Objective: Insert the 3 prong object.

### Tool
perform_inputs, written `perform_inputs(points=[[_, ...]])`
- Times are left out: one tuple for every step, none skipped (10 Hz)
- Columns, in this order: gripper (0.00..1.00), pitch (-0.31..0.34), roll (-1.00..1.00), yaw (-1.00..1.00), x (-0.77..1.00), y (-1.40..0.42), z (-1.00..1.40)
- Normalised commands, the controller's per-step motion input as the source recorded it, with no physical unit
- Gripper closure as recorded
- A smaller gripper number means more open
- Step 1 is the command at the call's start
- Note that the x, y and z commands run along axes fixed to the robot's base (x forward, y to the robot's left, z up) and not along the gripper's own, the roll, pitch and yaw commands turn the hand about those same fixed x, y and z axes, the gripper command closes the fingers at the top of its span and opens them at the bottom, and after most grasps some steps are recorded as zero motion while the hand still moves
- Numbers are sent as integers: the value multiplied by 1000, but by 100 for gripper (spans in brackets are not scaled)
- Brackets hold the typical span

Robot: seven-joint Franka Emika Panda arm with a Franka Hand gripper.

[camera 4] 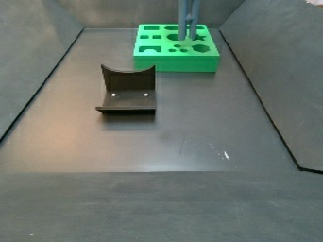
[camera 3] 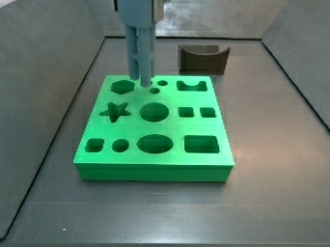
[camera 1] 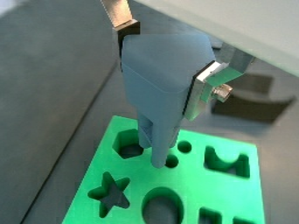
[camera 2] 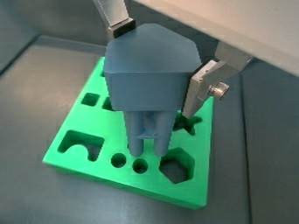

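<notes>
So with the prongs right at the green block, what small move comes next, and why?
Probably a small shift sideways. The gripper holds the 3 prong object upright, its prongs seemingly just beside the small holes in the green block, so shifting would line them up.

- A dark grey floor (camera 4: 164, 142) fills the enclosure, matte, with faint pale scuffs near its middle in a side view.
- Low grey walls (camera 3: 52, 39) rise on either side of the floor, meeting it at straight seams.
- The back wall (camera 3: 219, 19) is lighter, dull and metallic, with soft reflections.
- In a side view, a seam (camera 4: 271, 118) runs diagonally along the floor's edge, where a wall panel slopes away.
- Lighting is even and diffuse; shadows are soft.
- The gripper (camera 1: 163, 52) hangs above the floor's far end.
</notes>
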Motion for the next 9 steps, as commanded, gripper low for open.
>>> perform_inputs(points=[[100, 0, 0, -969, 157, 63, -331], [100, 0, 0, -866, 257, 154, -269], [100, 0, 0, -783, 300, 223, -240], [100, 0, 0, -789, 334, 214, -214], [100, 0, 0, -786, 334, 214, -209], [100, 0, -1, -589, 217, 220, -189], [100, 0, 44, -3, -23, 0, -214], [100, -246, 0, 149, -183, -3, -531], [100, -141, -157, 646, -97, -71, -363]])
